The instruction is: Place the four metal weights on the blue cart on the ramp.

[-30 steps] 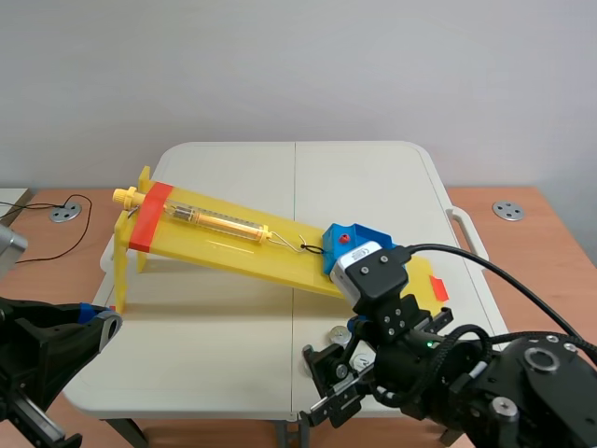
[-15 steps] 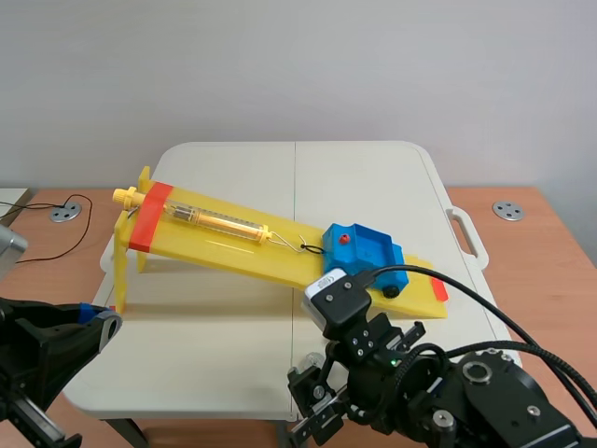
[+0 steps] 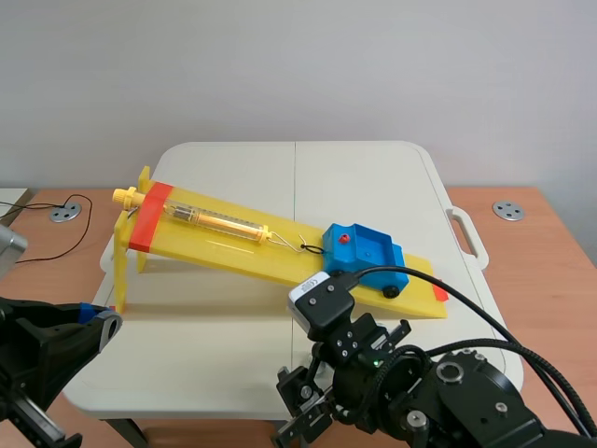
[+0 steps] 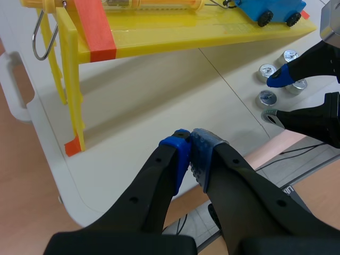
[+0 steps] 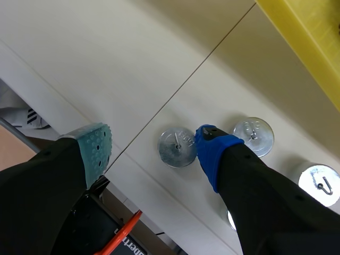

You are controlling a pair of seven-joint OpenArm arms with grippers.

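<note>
Looking at the right tool: it's part open, hanging over the metal weights, which lie flat on the worktop just off the low end of the ramp, robot's side. The nearest weight is between the fingers but way off-centre. It's right up against the blue pad (can't tell if touching), w/ a big gap to the teal pad. It's a round disc, so no long axis to line up on. Imo the tool needs a nudge toward the blue-pad side before closing. The second weight sits just past the blue finger, outside the grip. The blue cart is on the ramp near the low end, no weights on it afaict. The left tool is closed on nothing, over by the ramp's high-end legs, well apart from the weights, so this is the right arm's job.
</note>
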